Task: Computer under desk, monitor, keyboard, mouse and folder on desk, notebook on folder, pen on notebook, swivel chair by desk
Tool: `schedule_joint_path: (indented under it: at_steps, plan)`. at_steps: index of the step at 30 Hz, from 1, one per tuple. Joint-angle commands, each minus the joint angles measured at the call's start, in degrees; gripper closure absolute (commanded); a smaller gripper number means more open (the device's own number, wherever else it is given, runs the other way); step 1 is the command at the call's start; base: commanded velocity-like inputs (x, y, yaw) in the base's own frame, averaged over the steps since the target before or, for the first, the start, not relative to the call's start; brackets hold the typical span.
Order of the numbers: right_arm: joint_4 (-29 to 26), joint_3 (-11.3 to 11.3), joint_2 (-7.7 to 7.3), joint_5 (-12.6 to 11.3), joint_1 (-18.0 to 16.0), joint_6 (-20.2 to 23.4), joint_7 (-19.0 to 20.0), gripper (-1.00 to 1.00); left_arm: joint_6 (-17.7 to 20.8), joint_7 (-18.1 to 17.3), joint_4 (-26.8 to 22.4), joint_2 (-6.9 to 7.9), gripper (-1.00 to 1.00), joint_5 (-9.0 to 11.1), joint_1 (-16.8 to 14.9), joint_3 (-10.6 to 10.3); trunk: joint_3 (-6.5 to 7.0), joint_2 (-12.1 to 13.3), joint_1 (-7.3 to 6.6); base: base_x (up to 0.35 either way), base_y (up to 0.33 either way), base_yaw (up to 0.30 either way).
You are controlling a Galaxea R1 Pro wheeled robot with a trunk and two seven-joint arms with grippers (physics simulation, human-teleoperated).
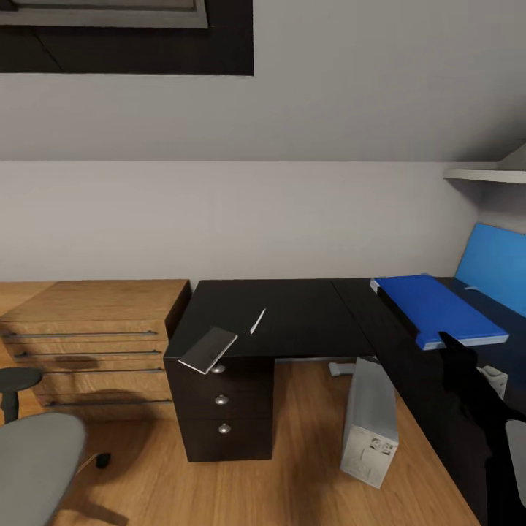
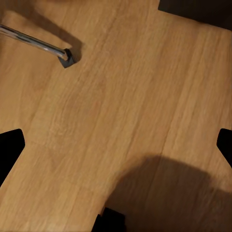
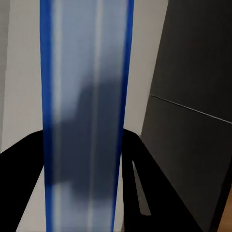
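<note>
Blue folder at the desk's right wing, in my right gripper.

I see the flat bright blue folder (image 1: 438, 310) over the glossy black L-shaped desk (image 1: 292, 318), right gripper (image 1: 456, 349) clamped on its near edge; left gripper (image 2: 116, 145) spread wide, holding nothing, above wooden floor (image 2: 121, 96).

R arm (image 1: 467, 380) shows as a dark shape at lower right of head view, reaching up and fwd. R gripper (image 1: 447, 340) at its tip is clamped on the near edge of the folder (image 1: 437, 310). In R wrist view, both black fingers (image 3: 140, 188) sit either side of the folder's (image 3: 87, 106) pale edge, pinching it. L gripper (image 2: 116, 145) points down at the floor, fingertips (image 2: 9, 147) showing at opposite frame edges, spread wide w/ nothing between them.
</note>
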Motion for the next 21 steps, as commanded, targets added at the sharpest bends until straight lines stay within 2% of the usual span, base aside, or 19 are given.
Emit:
schedule_joint_path:
  at_steps: [1,4,8,17,21]
  plan:
    - [-0.1,0.0,-0.04,-1.3,-0.1,0.4,-0.5,1.0,0.0,0.5,-0.1,0.1,-1.0,0.6,0.0,-0.5,-0.06,0.0,0.0,0.011,0.0,-0.013]
    - [0.0,0.0,-0.44,-4.2,-0.1,0.7,-0.6,1.0,0.0,0.5,-0.1,0.1,-1.0,0.6,0.0,-0.5,-0.06,0.0,0.0,0.005,0.0,-0.006]
    - [0.2,0.0,-1.72,-5.4,-0.1,1.1,-0.5,1.0,0.0,0.5,-0.1,0.1,-1.0,0.6,0.0,-0.5,-0.06,0.0,0.0,0.039,0.0,-0.001]
    - [1.0,-0.1,-1.63,-7.0,-0.1,0.3,-0.3,1.0,0.0,0.5,0.2,0.07,-1.0,0.3,0.0,-0.5,-0.06,0.0,0.0,0.266,0.0,0.0]
    - [6.4,0.3,-1.83,-6.9,-0.1,-3.5,-0.4,1.0,-0.1,0.5,0.3,-1.4,-1.0,-3.0,0.0,-0.4,-0.06,0.0,0.0,0.03,0.0,0.0]
